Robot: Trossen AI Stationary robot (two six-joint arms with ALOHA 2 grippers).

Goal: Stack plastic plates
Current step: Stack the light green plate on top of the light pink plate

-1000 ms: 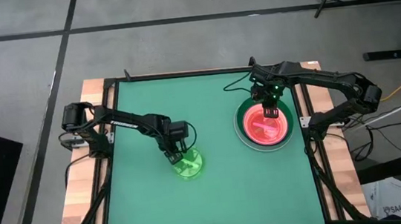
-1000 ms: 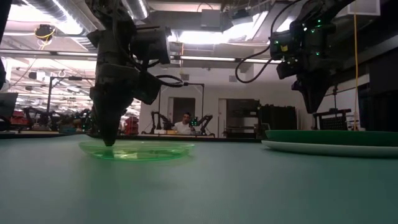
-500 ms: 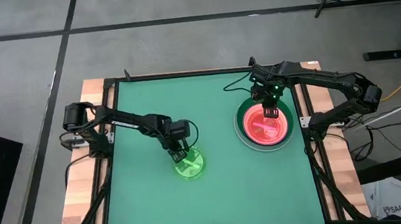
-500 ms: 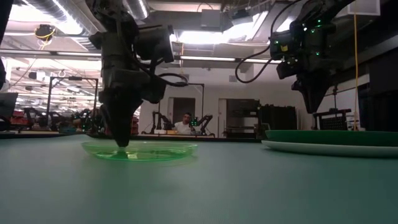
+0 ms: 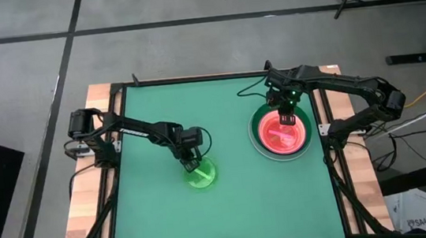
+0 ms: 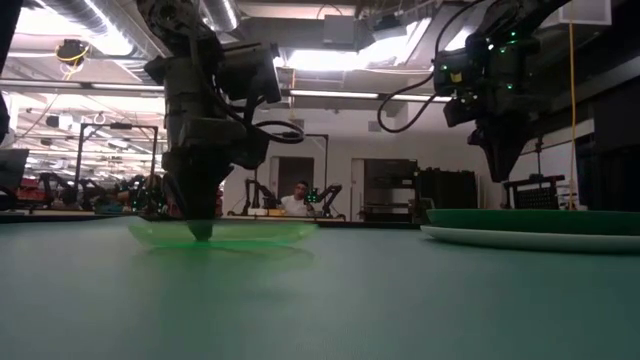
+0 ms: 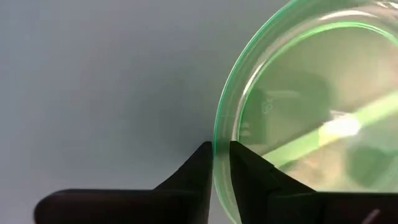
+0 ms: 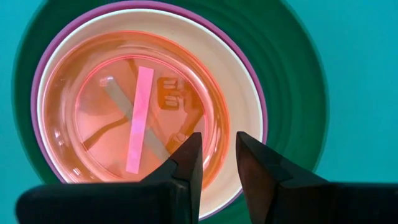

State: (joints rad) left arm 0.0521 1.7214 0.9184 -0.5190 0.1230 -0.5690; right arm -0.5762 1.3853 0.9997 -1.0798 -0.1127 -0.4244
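Now the left gripper (image 7: 221, 163), jaws pinched on the near-left translucent lime green round plastic plate's (image 5: 201, 173) rim, has not yet lifted it clear of the green table (image 5: 151, 212). It is ready to lift and carry right to the stack of round plastic plates (image 5: 282, 131), where the right gripper (image 8: 216, 158) hovers, jaws narrowly apart and empty.

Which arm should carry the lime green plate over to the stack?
Left. Its gripper is already pinched on the lime green plate rim; the right gripper hangs open above the stack.

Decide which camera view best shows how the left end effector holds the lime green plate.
The left wrist view: the left end effector pinches the lime green plate's rim between its fingers. The high view shows only the end effector over the plate's edge; the low view shows the plate side-on, tilted. The right wrist view misses it.
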